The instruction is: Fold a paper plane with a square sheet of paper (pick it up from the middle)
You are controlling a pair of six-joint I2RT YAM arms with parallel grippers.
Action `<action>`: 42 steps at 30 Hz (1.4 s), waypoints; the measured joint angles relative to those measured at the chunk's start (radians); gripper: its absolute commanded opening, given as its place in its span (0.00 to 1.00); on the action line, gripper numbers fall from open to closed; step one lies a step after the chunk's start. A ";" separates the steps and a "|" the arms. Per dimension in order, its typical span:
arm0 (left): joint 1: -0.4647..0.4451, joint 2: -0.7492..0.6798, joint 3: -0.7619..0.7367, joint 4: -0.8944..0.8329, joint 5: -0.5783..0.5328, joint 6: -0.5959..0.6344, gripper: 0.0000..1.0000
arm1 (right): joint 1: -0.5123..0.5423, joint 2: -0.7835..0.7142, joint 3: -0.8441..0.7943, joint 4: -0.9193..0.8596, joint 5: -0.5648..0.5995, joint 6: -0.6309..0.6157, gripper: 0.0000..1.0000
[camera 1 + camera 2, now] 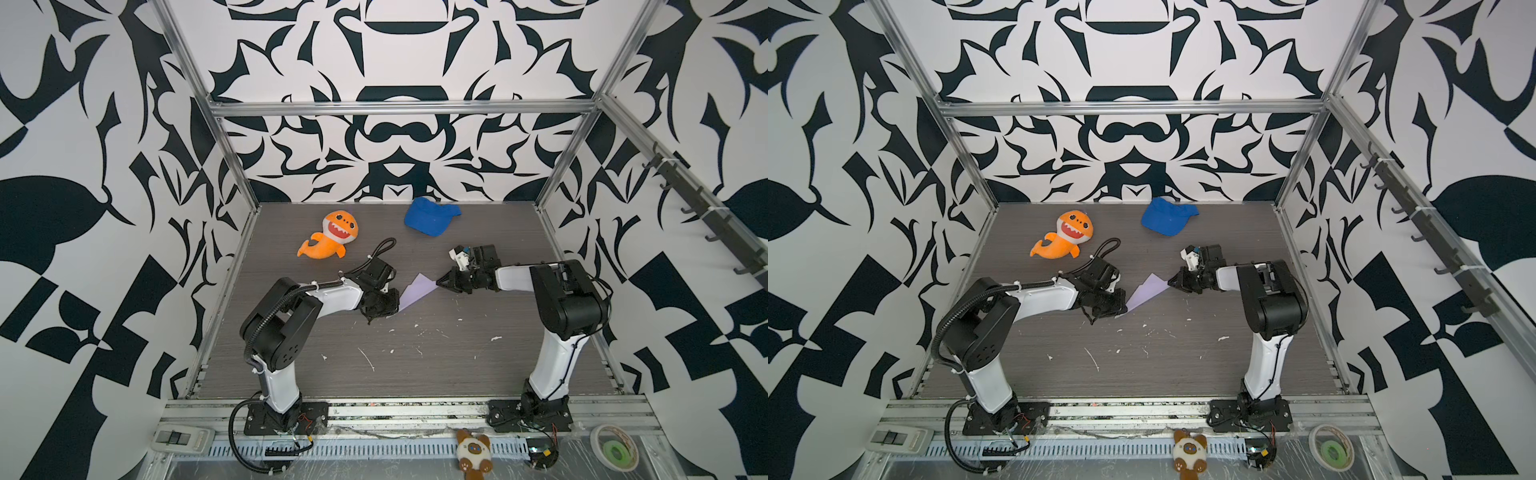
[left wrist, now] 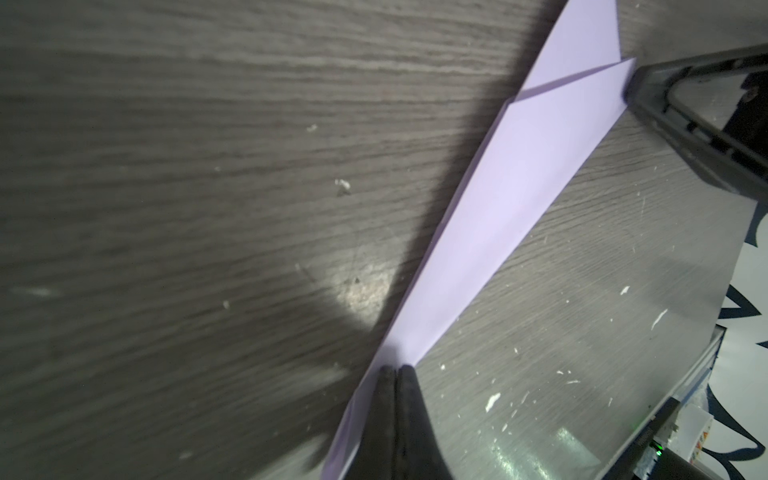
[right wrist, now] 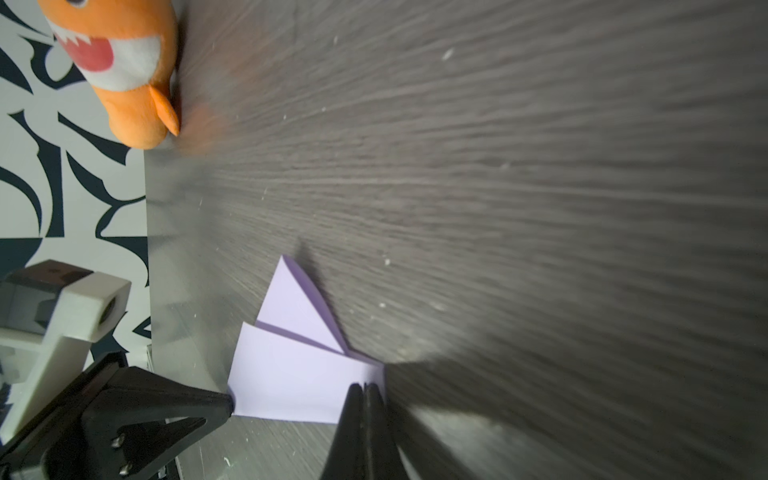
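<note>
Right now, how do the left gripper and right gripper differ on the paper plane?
The left gripper sits at the narrow end of the paper plane; the right gripper meets its wide end. Paper runs on past the left gripper's tips; the right gripper touches just a corner. Shared: both are shut with tips at the paper; whether either pinches it is unclear.

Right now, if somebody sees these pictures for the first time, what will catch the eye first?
The black-and-white patterned walls around the grey table dominate. At the table's middle, a pale-lavender paper plane lies between the left end effector and the right end effector, both shut, one at each end. Toward the back sit an orange plush shark on the left and a blue cap near the centre.
</note>
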 measured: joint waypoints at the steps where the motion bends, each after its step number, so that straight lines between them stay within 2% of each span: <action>1: 0.000 0.000 0.000 0.000 0.000 0.000 0.00 | -0.003 -0.001 0.000 0.001 0.003 0.000 0.02; 5: 0.000 0.000 0.001 0.000 0.001 0.002 0.00 | -0.010 -0.042 -0.003 -0.024 0.048 0.003 0.01; 9: 0.000 0.000 0.001 -0.001 0.002 0.006 0.00 | 0.006 -0.165 -0.007 -0.081 0.085 0.003 0.01; 12: 0.000 0.002 0.006 -0.007 0.002 0.008 0.00 | 0.068 -0.253 -0.004 -0.123 0.113 -0.005 0.01; 15: 0.000 0.002 0.007 -0.009 0.002 0.014 0.00 | 0.161 -0.272 0.014 -0.173 0.131 -0.018 0.01; 20: 0.000 0.004 0.011 -0.013 0.002 0.019 0.00 | 0.300 -0.200 0.071 -0.262 0.140 -0.036 0.01; 24: 0.000 0.007 0.018 -0.021 0.002 0.022 0.00 | 0.354 -0.111 0.130 -0.315 0.137 -0.047 0.00; 33: 0.001 0.009 0.020 -0.027 0.003 0.023 0.00 | 0.383 0.022 0.265 -0.417 0.137 -0.079 0.00; 42: 0.001 0.010 0.020 -0.027 0.003 0.023 0.00 | 0.383 0.059 0.324 -0.540 0.140 -0.132 0.00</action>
